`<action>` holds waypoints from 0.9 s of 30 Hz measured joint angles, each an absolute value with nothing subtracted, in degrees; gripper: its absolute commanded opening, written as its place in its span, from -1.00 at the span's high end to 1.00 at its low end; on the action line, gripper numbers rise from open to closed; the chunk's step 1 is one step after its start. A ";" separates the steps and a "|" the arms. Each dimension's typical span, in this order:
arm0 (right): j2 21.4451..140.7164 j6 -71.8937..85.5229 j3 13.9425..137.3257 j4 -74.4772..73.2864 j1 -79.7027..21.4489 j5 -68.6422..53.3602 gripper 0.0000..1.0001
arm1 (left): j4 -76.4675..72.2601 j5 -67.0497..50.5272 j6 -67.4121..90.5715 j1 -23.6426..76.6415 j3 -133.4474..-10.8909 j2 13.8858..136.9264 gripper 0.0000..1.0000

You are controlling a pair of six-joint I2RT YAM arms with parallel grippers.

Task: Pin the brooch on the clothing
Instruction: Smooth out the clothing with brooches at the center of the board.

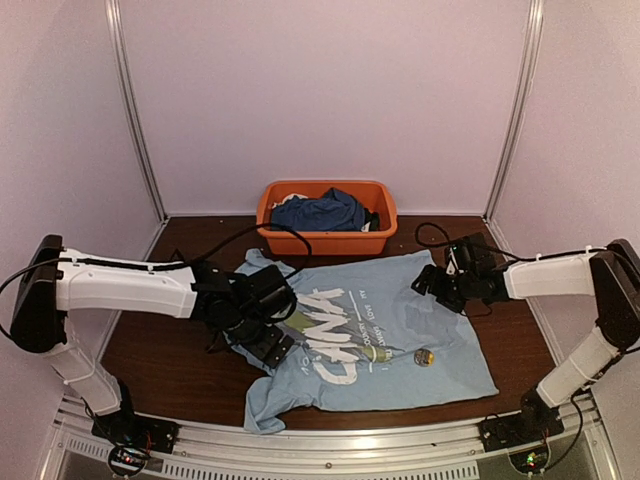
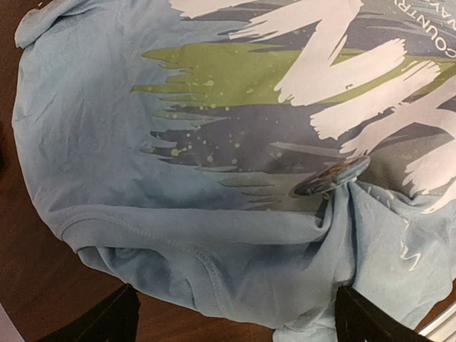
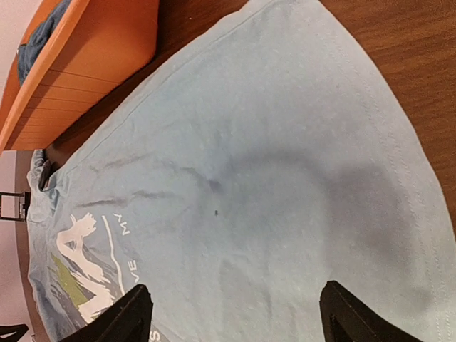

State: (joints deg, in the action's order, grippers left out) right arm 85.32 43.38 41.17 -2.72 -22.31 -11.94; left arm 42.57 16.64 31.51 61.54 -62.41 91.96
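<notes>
**On the blue T-shirt: brooch at the edge of the print, both grippers empty**

The light blue T-shirt (image 1: 455, 335) lies spread out on the brown surface (image 1: 165, 350). Its big white, green and yellow chest print (image 1: 340, 335) serves here as the mark for every place.

The brooch (image 1: 424, 357), a small round metallic disc, sits on the cloth at the left end of the print. In the left wrist view the brooch (image 2: 333, 176) rests at the border of the dark painted zone of the print. It is tilted, and folds of cloth are gathered directly under it. Whether its pin goes through the cloth, I cannot tell.

The left gripper (image 1: 272, 345) is over the left end of the print. Its two black fingers (image 2: 107, 317) stand wide apart, and between them only the shirt is visible, so it has hold of nothing. The brooch is apart from both fingers, at the same end of the print.

The right gripper (image 1: 440, 285) is to the right of the print and a little farther from the bases, above plain blue cloth. Its fingers (image 3: 345, 317) are also spread widely. Nothing is between them, and only the smooth shirt with a soft shadow is seen below.

Behind the print, on the far side, an orange basin (image 1: 327, 243) stands close to the far edge of the shirt. A dark blue garment (image 1: 320, 212) lies inside it.
</notes>
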 measured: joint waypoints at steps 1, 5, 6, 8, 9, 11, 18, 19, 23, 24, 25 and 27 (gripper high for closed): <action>86.41 43.31 41.95 -2.24 -22.79 -12.05 -0.67 | 42.41 16.32 31.51 61.65 -62.00 91.96 -0.95; 90.91 43.35 44.88 1.30 -24.21 -13.15 -0.67 | 42.22 14.92 31.55 62.15 -60.18 91.96 -0.95; 91.79 43.46 45.34 2.11 -24.43 -13.45 -0.67 | 42.22 14.61 31.55 62.28 -59.94 91.96 -0.95; 94.52 43.72 46.78 3.77 -24.58 -14.22 -0.67 | 42.13 13.93 31.55 62.61 -59.57 91.96 -0.95; 96.09 43.86 47.59 4.56 -24.58 -14.46 -0.67 | 42.09 13.69 31.55 62.70 -59.48 91.98 -0.95; 98.89 43.99 48.77 5.80 -24.58 -14.94 -0.67 | 42.04 13.19 31.55 62.78 -59.33 91.98 -0.95; 104.14 44.29 51.40 9.45 -24.58 -15.00 -0.68 | 42.02 11.29 31.55 62.81 -58.74 93.95 -0.95; 104.44 44.27 51.70 9.61 -24.56 -14.72 -0.68 | 42.09 11.03 31.55 62.81 -58.70 94.74 -0.95; 105.03 44.10 52.53 9.34 -24.45 -13.58 -0.69 | 42.52 10.24 31.53 62.81 -58.54 97.84 -0.95; 105.08 44.10 52.71 9.06 -24.34 -13.26 -0.69 | 42.74 10.15 31.53 62.81 -58.48 98.37 -0.95; 105.10 44.07 52.93 8.62 -24.12 -12.93 -0.70 | 43.05 9.91 31.53 62.81 -58.48 98.80 -0.95; 105.12 43.97 53.19 8.01 -23.51 -12.19 -0.70 | 43.24 9.76 31.51 62.85 -58.48 98.87 -0.95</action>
